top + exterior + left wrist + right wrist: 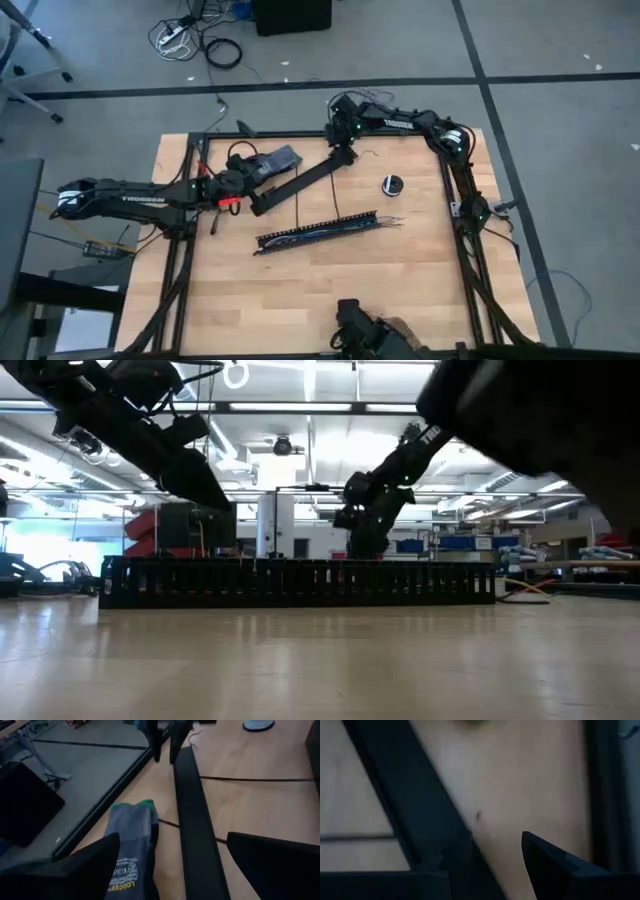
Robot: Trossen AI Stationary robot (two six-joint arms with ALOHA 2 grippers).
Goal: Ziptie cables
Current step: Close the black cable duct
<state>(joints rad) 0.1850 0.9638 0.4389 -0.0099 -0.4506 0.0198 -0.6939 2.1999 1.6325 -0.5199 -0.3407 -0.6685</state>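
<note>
The cables lie inside a black slotted channel at mid-table, their bare ends splayed past its right end. Two thin black zipties lie flat on the wood. A long black bar lies slantwise beyond the channel. My left gripper hovers open over the bar's near-left end and a grey glove. My right gripper stands open at the bar's far-right end, its fingers pointing down on either side of it. My right gripper has the black bar's far end between its open fingers, close beside one finger; I cannot tell whether that finger touches the bar. My left gripper touches nothing.
A small spool stands right of the bar. One ziptie runs out from under the bar. The black table frame rims the wood. There is bare wood between the channel and the near edge.
</note>
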